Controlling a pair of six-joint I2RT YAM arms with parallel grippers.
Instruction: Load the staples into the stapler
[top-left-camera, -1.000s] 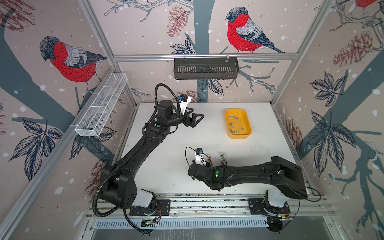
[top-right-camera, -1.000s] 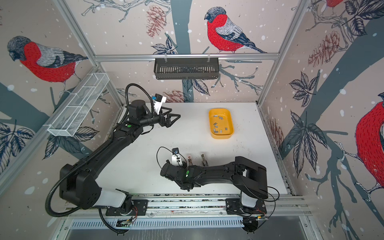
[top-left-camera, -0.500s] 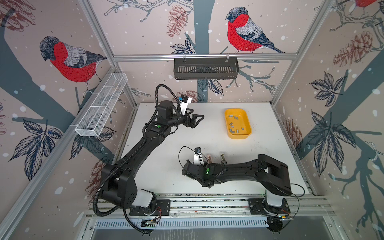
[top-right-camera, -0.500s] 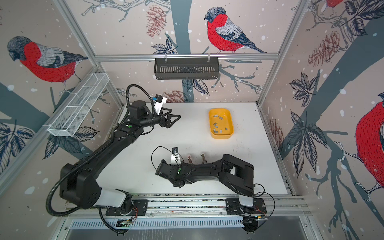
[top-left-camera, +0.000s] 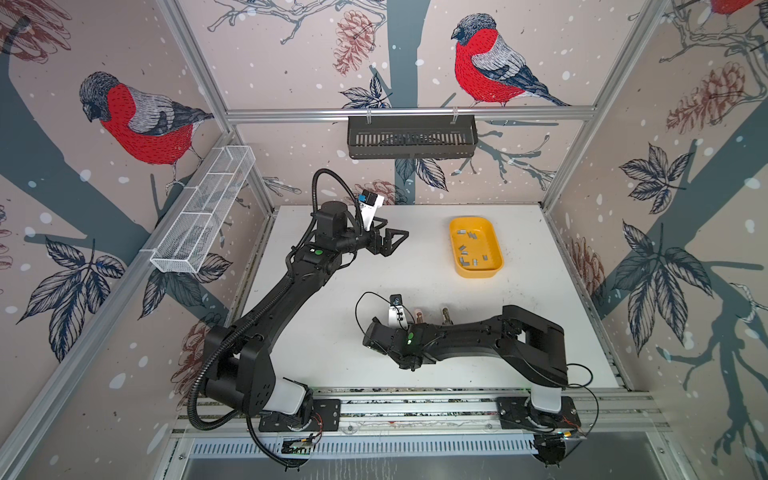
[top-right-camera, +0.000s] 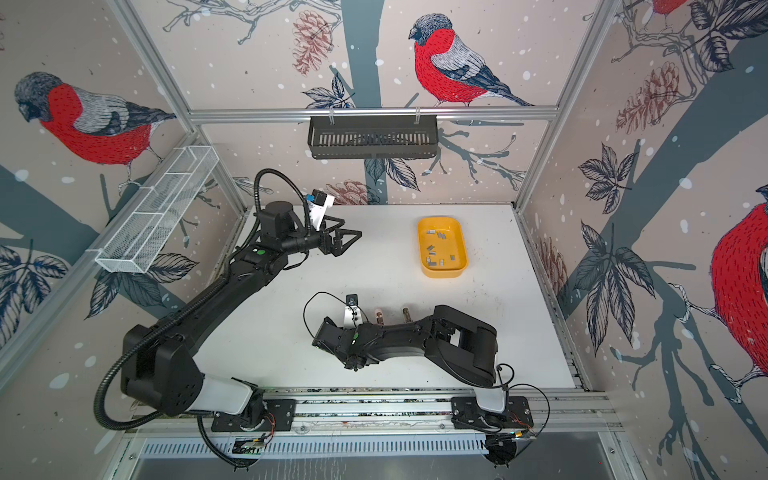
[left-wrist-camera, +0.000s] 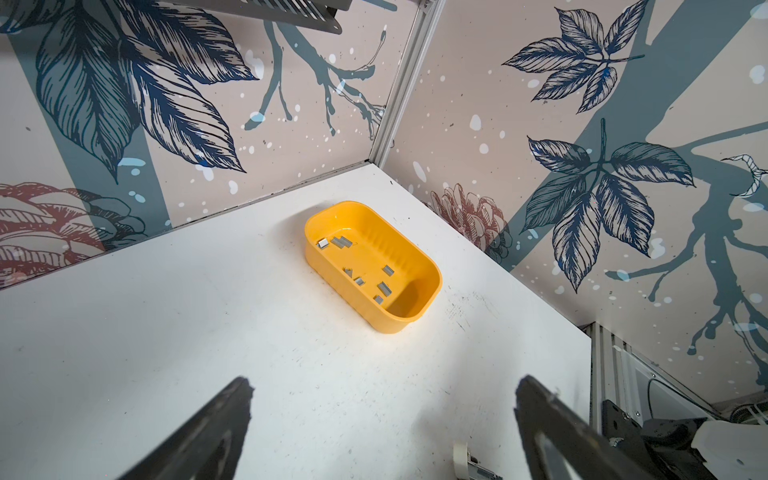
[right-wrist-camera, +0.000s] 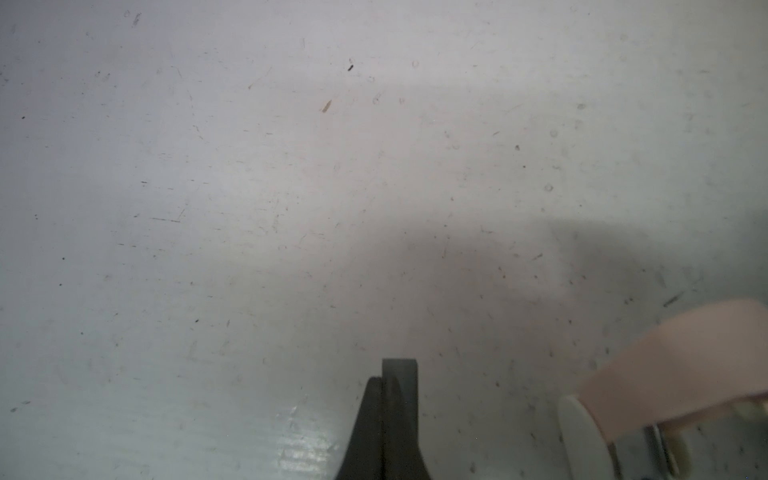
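Note:
Several small grey staples (top-left-camera: 471, 235) (left-wrist-camera: 384, 287) lie loose in a yellow tray (top-left-camera: 478, 272) (left-wrist-camera: 395, 324) at the back right of the white table. Two ends of the pale pink stapler (top-left-camera: 418, 314) (right-wrist-camera: 665, 374) show in both top views; my right forearm hides the rest. My left gripper (top-left-camera: 397, 243) (left-wrist-camera: 384, 382) hovers open and empty at the back left, facing the tray. My right gripper (top-left-camera: 368, 338) (right-wrist-camera: 384, 374) is shut low over bare table, just left of the stapler. I cannot tell if it pinches anything.
A black slotted basket (top-left-camera: 411, 137) hangs on the back wall and a white wire basket (top-left-camera: 203, 208) on the left wall. The right arm (top-left-camera: 519, 340) lies folded low across the front of the table. Aluminium rails (top-left-camera: 415, 411) run along the front edge.
My right arm has folded in and lowered its shut gripper toward the table. The left arm and its open gripper have stayed where they were.

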